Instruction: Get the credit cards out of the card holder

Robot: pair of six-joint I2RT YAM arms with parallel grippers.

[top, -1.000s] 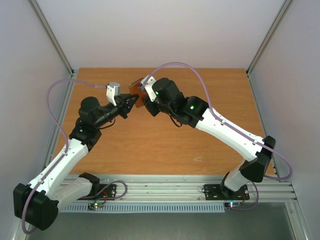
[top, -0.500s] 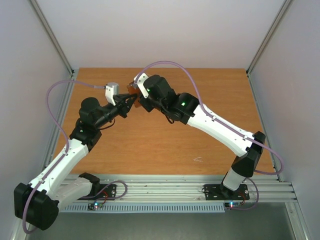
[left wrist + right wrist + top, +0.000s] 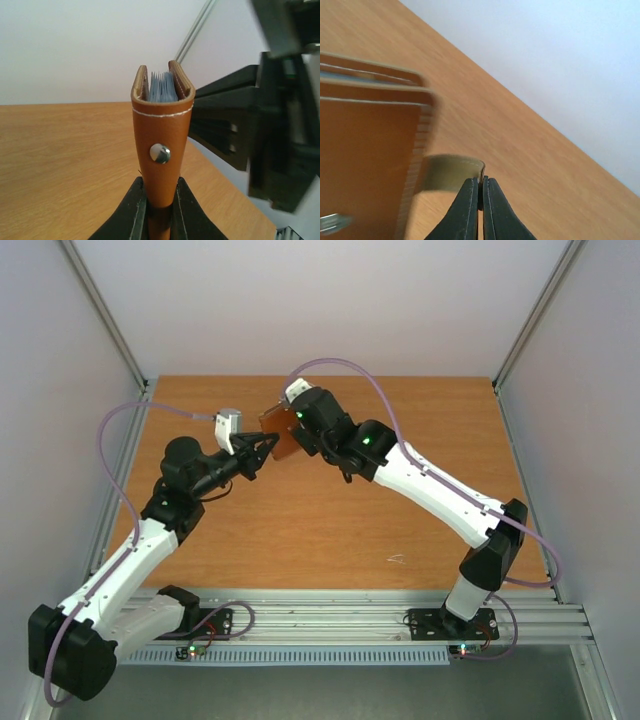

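The card holder (image 3: 161,135) is held off the table (image 3: 330,530), just above the middle of the overhead view. It stands on end in the left wrist view, centre frame. The left gripper (image 3: 159,216) is clenched on its lower end, one finger on each leather face. A metal snap stud (image 3: 160,153) faces the camera and layered blue-grey pocket edges show at the top. No credit cards can be told apart from those layers, so I judge them to be inside.

At the bottom centre of the right wrist view, the right gripper (image 3: 481,192) is closed to a slit. It appears to nip the end of the closing tab (image 3: 451,173).

The holder looks light. Its leather looks stiff enough to stay upright but able to flex, so it will likely twist if the tab is pulled hard. The cards should be thin, rigid and slick. The best hold is probably a pinch on an exposed short edge, drawn straight along the pocket.
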